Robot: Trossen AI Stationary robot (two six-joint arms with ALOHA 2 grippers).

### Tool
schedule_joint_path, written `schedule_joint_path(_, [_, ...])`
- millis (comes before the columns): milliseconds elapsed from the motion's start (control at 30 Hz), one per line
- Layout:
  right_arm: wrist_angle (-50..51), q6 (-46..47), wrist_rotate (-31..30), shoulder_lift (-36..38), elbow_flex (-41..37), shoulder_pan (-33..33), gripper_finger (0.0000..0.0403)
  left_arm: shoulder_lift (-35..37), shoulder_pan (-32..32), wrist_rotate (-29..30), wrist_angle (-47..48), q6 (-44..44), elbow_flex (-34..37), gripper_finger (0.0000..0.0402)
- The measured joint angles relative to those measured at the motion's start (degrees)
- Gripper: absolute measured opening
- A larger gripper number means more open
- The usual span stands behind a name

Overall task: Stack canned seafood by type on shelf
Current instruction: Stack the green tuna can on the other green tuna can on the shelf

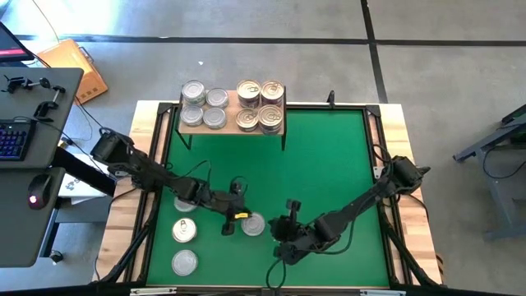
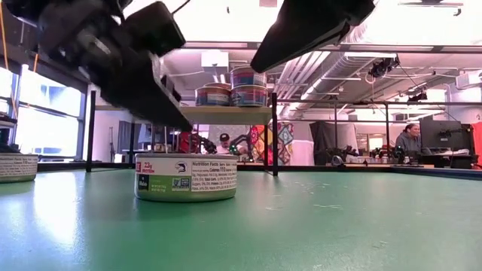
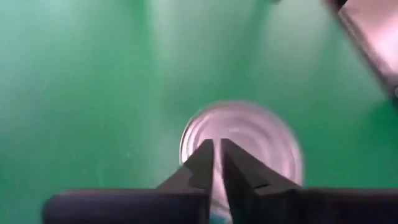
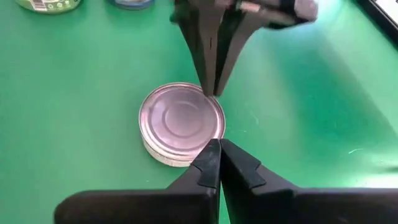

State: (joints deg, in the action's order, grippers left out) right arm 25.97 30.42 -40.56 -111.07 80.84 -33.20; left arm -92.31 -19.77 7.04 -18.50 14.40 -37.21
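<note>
A silver-lidded can (image 1: 253,224) (image 2: 186,177) stands upright on the green mat (image 1: 329,156), near the front. My left gripper (image 3: 217,146) (image 4: 214,90) is shut with nothing in it, its tips slanting down just above the can's lid near the rim. My right gripper (image 4: 219,146) (image 1: 278,240) is also shut and holds nothing. It hangs higher, on the can's near-right side. The shelf (image 1: 231,108) (image 2: 226,114) stands at the mat's far edge. It carries silver-lidded cans (image 1: 204,105) on its left and gold-lidded cans (image 1: 260,104) on its right.
Two more silver-lidded cans (image 1: 184,230) and a gold-lidded can stand on the mat's near-left part, one (image 1: 184,203) partly under my left arm. A desk with a keyboard (image 1: 11,140) is left of the table. People (image 2: 410,139) sit in the room behind. The mat's right half is bare.
</note>
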Motion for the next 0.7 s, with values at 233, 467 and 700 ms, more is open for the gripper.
schedule_joint_path(233, [-0.1,-0.3,0.0,0.0,0.0,0.2,0.0000,-5.7,2.1,0.0,-3.5,-0.5,0.0,0.0009])
schedule_joint_path(467, [-0.5,-2.2,0.6,0.0,0.0,0.5,0.0006,-6.6,2.8,0.0,-3.7,-0.8,-0.2,0.0001])
schedule_joint_path(700, [-1.7,-14.0,5.8,-1.4,0.0,1.2,0.0113,-6.7,3.8,0.1,-3.2,-2.1,-0.1,0.0001])
